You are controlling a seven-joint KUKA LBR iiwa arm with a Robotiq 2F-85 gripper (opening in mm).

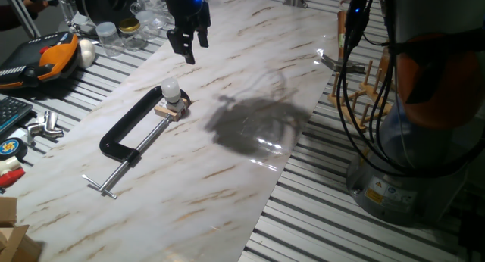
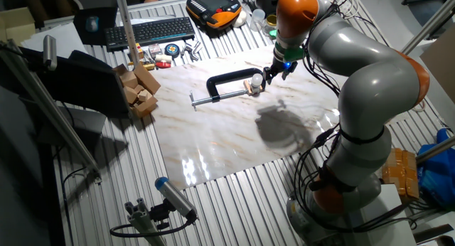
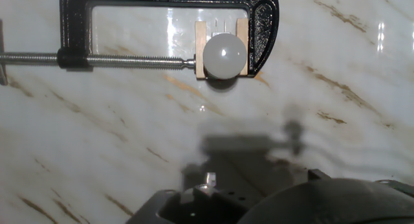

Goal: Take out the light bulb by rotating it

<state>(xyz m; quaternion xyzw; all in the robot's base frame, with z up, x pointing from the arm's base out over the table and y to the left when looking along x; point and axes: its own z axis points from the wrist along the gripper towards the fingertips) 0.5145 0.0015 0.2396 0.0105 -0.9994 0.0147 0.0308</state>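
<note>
Light bulb (image 3: 224,55), frosted, fragile, slippery, suits a gentle pinch around its globe; our gripper (image 1: 188,45) hangs spread, empty.

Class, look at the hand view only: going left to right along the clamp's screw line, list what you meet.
Screw rod → left side of the wooden block → light bulb → right side of the block → clamp jaw.
</note>
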